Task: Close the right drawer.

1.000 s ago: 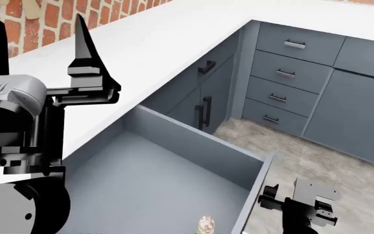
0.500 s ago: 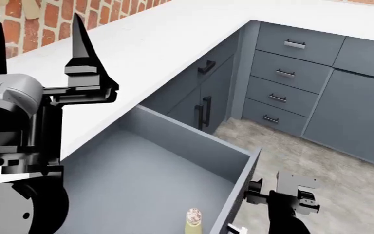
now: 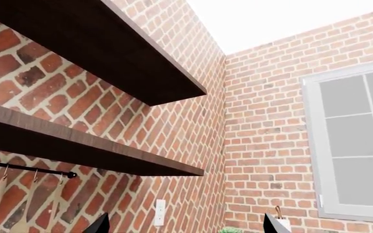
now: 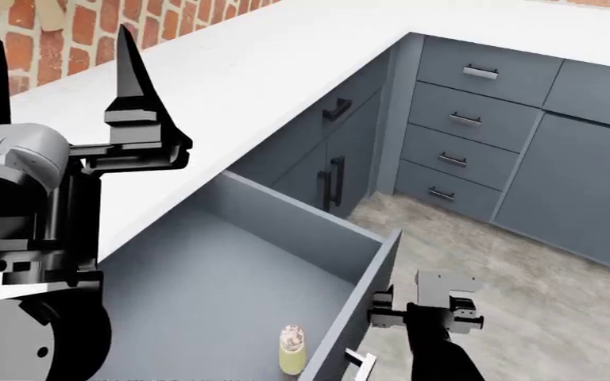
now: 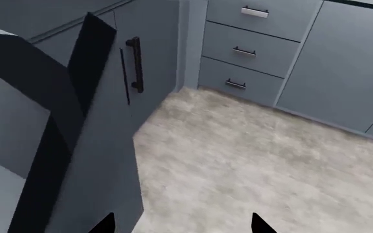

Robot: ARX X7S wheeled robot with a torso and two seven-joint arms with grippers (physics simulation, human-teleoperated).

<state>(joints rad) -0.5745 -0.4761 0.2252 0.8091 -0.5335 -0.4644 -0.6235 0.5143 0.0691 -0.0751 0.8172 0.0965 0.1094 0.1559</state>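
Right drawer open, right gripper pressed up against its front.

On the left, the left gripper is raised over the white worktop, fingers spread wide and holding nothing; its wrist camera sees only brick wall, dark shelves and a window. Moving across, the slate blue-grey drawer juts out from under the worktop, plain grey inside, with a small pale bottle standing near its front panel. At that panel's outer face sits the right gripper, just above the silver bar handle; its fingers are parted. Farther right, across the stone floor, stacked narrower drawers sit closed.
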